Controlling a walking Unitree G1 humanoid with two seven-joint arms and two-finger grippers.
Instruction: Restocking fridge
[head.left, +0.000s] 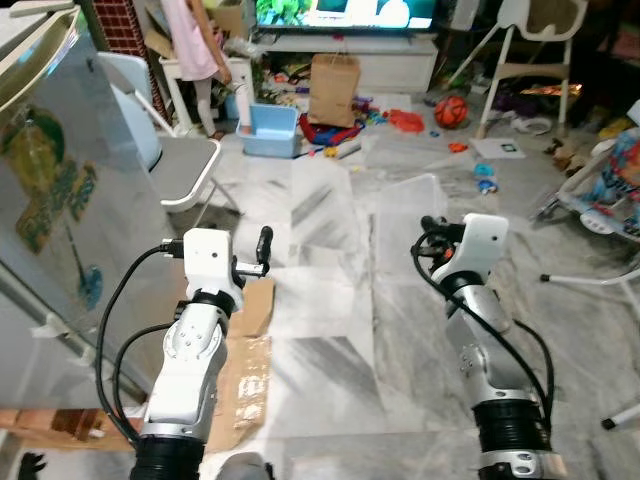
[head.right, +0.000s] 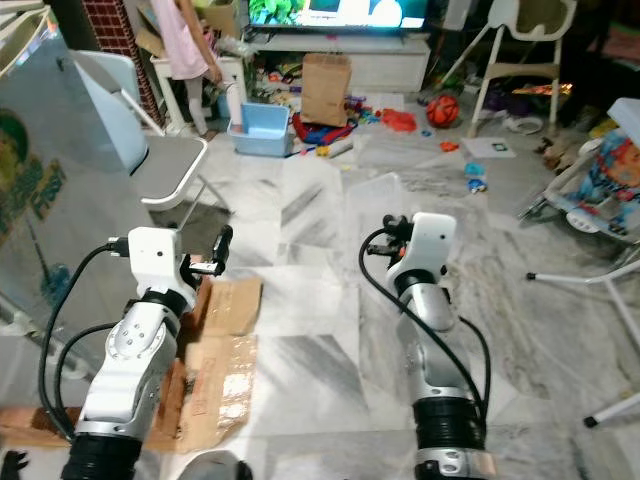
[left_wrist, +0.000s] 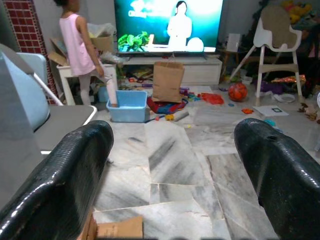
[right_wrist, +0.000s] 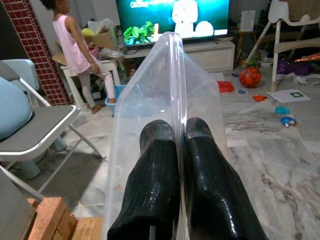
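My right gripper (right_wrist: 181, 130) is shut on the thin wall of a clear plastic container (right_wrist: 150, 95), pinching it between both black fingers. In the eye views the container (head.left: 398, 205) hangs see-through over the marble floor just ahead of the right gripper (head.left: 430, 232). My left gripper (left_wrist: 172, 150) is open, fingers wide apart with nothing between them, held at about the same height on the left (head.left: 260, 255). The grey fridge door (head.left: 60, 180) with green stickers stands at my far left.
A grey folding chair (head.left: 185, 165) stands beside the fridge. Flattened cardboard (head.left: 250, 350) and bricks (head.left: 50, 425) lie at my left foot. Farther off are a person in pink (head.left: 190, 40), a blue bin (head.left: 270, 130), a paper bag (head.left: 333, 90), a white high chair (head.left: 530, 50) and scattered toys.
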